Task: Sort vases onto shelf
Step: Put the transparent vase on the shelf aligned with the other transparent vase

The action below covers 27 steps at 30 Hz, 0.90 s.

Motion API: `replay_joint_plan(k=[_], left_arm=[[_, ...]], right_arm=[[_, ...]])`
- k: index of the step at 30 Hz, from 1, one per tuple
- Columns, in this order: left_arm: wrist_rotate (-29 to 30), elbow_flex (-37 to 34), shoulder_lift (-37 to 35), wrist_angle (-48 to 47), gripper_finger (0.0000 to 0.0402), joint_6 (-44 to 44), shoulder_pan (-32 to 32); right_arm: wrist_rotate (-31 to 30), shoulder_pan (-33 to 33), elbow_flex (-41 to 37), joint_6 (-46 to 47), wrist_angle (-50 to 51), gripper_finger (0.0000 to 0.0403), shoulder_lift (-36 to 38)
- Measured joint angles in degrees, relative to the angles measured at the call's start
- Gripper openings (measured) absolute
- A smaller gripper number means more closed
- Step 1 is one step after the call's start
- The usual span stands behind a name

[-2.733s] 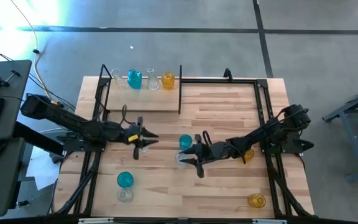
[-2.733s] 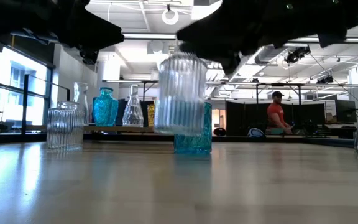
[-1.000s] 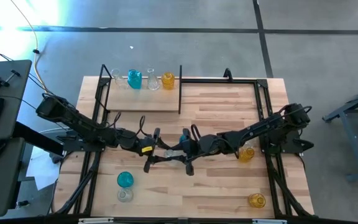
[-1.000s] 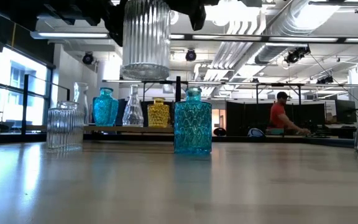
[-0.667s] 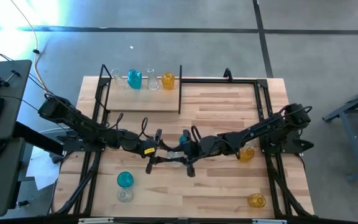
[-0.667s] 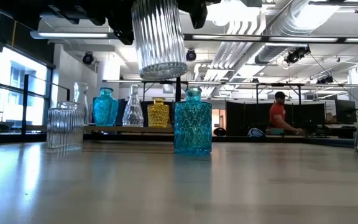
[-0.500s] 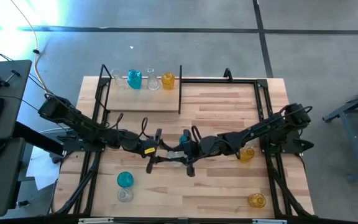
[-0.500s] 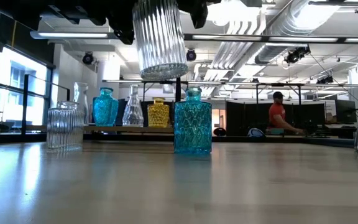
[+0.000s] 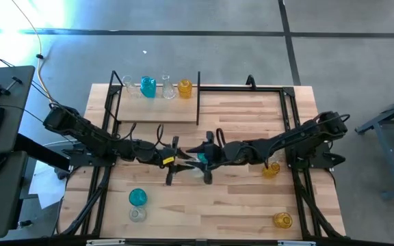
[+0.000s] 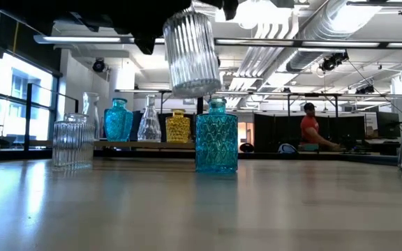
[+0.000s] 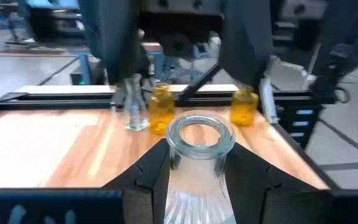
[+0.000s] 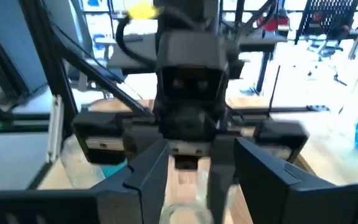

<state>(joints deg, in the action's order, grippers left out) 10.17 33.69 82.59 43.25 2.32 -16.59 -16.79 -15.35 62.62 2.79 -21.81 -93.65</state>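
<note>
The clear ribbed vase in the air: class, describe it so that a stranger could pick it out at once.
Start at the middle of the wooden table, where the two dark arms meet. Between the left hand and the right hand hangs the clear ribbed vase, above the teal vase. It alone is off the table.

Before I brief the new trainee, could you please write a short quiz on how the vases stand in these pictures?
1. How many vases stand on the shelf?
2. True or false: the clear ribbed vase is resting on the table.
3. The diamond-patterned vase standing mid-table is: A amber, B teal, C clear.

Key:
1. Four.
2. False; the low view shows it in the air, well above the tabletop.
3. B.
</note>
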Motion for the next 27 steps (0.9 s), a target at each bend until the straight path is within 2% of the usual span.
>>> replay_joint_plan(k=[9, 14, 20, 24, 27], left_arm=[[0.0, -0.1, 0.0, -4.2, 0.011, 1.3, -0.1], [2.9, 0.2, -3.0, -8.5, 0.011, 1.5, -0.2], [13.6, 3.6, -13.6, -25.9, 0.011, 1.5, -0.2], [25.1, 6.8, -20.5, -41.6, 0.011, 5.4, -0.4], [35.6, 8.5, -24.3, -53.4, 0.011, 13.0, 0.1]], right_arm=[[0.5, -0.8, -0.2, 2.5, 5.0, 0.0169, 0.2], [-4.3, -3.2, -0.3, 1.7, 10.9, 0.0169, 3.9], [-12.0, -6.4, -1.6, 1.2, 17.9, 0.0169, 9.3], [-14.4, -7.6, -3.7, 2.1, 18.7, 0.0169, 11.3], [-14.9, -7.7, -4.4, 2.4, 18.8, 0.0169, 11.6]])
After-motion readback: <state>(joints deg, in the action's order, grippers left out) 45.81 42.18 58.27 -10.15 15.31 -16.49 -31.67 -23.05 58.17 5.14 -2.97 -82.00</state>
